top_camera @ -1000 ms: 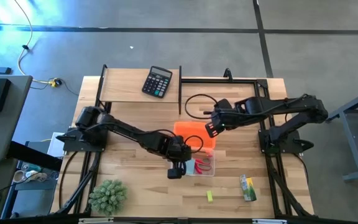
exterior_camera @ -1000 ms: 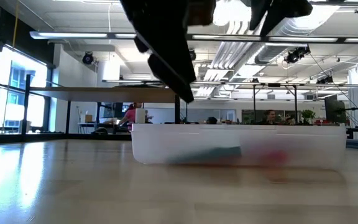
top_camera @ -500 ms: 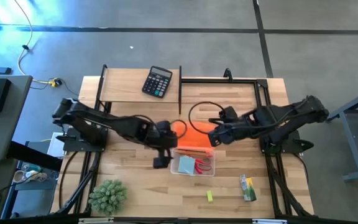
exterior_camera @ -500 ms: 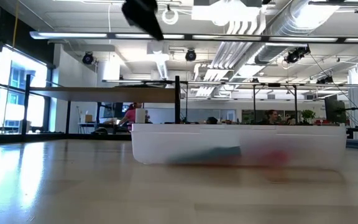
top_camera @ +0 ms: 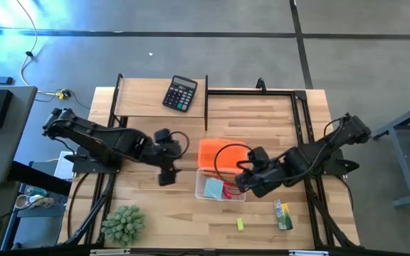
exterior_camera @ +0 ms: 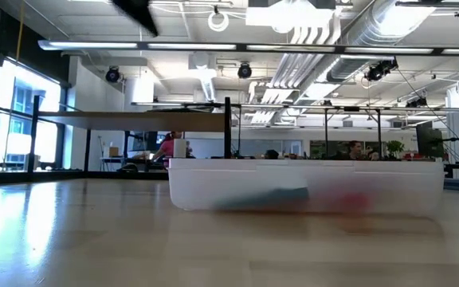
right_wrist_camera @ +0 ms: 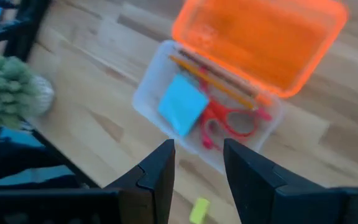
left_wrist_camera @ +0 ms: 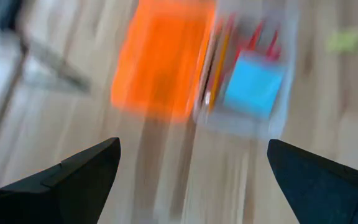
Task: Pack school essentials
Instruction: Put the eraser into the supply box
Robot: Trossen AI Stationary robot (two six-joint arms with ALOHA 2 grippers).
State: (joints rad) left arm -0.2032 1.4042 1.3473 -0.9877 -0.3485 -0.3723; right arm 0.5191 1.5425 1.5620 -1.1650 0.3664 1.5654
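Two dark jointed arms, black cables

Bright orange lid (top_camera: 221,153) on a clear frosted box (top_camera: 221,190), and inside there's a light-blue notepad (right_wrist_camera: 182,104), red-handled scissors (right_wrist_camera: 232,122) and yellow-wood pencils (right_wrist_camera: 213,81). Little yellow block (top_camera: 240,225), green-yellow packet (top_camera: 285,215), black calculator (top_camera: 180,93), spiky green plant (top_camera: 123,224), pale wood table (top_camera: 148,213).

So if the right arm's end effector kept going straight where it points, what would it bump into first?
Probably the clear box. The right end effector aims at its near rim, with the red-handled scissors and blue notepad just past that. Depth is hard to judge, so it might reach the table first.
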